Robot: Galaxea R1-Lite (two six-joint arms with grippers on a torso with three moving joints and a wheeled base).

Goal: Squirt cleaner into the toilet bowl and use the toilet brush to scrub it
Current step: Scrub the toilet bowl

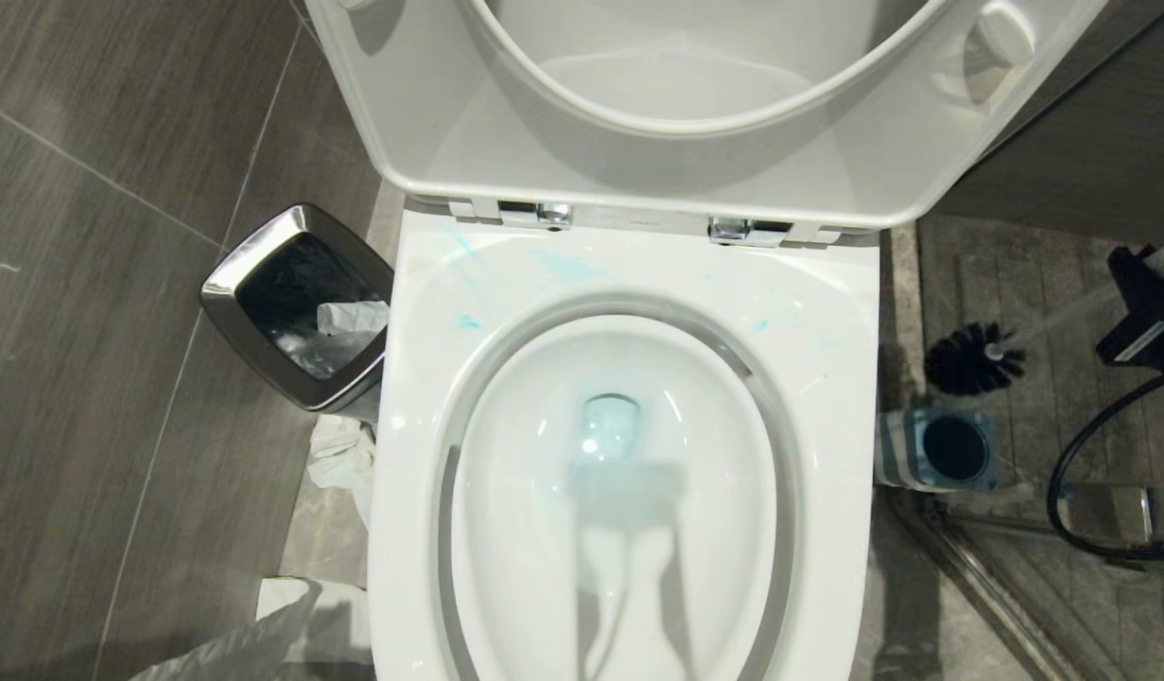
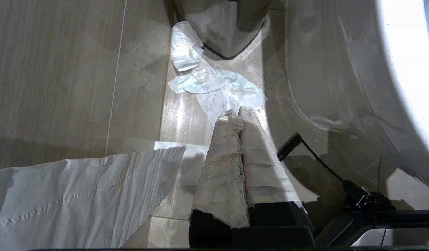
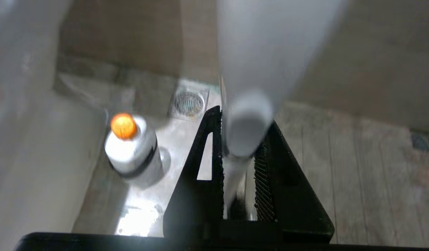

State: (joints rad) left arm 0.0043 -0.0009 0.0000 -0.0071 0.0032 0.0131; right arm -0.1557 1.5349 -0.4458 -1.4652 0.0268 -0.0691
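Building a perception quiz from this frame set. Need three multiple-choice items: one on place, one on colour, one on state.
1. Where is the brush head?
A. in the bowl
B. in its holder
C. in the air above its holder

2. What colour is the bottle's cap?
A. orange
B. green
C. black

3. What is the right gripper doing?
A. hanging open
B. clamped on the brush handle
C. holding the bottle

Answers:
1 C: the bristles hang clear above the empty holder, beside the toilet.
2 A: the bottle on the floor has an orange top.
3 B: the handle sits between its fingers.
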